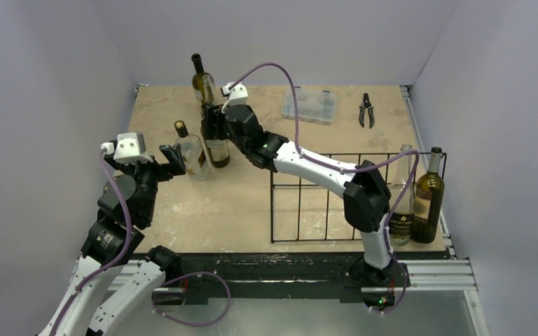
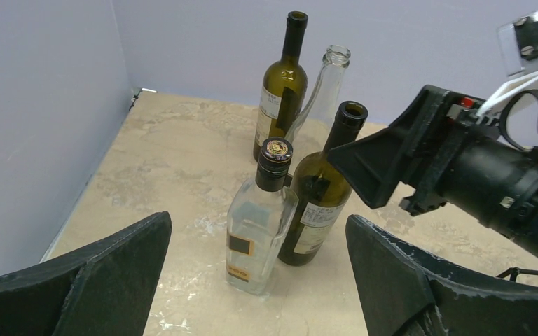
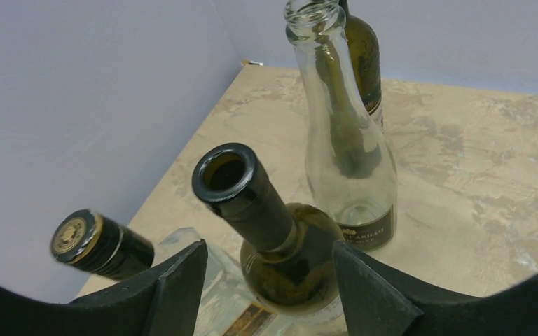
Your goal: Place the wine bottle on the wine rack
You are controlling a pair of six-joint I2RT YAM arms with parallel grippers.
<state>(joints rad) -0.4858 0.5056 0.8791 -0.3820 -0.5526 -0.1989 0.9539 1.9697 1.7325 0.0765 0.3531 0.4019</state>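
Dark bottle (image 1: 218, 152) mostly hidden behind right end effector (image 1: 214, 126), base unseen in right wrist view

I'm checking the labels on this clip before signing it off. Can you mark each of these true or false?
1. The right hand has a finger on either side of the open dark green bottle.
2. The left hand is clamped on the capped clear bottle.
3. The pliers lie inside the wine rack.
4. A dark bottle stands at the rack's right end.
1. True. The right hand sits around the open dark green bottle.
2. False. The left hand is wide open, and the capped clear bottle stands free on the table.
3. False. The pliers lie at the far edge beside the plastic box, outside the wine rack.
4. True. The end bottle stands upright there.
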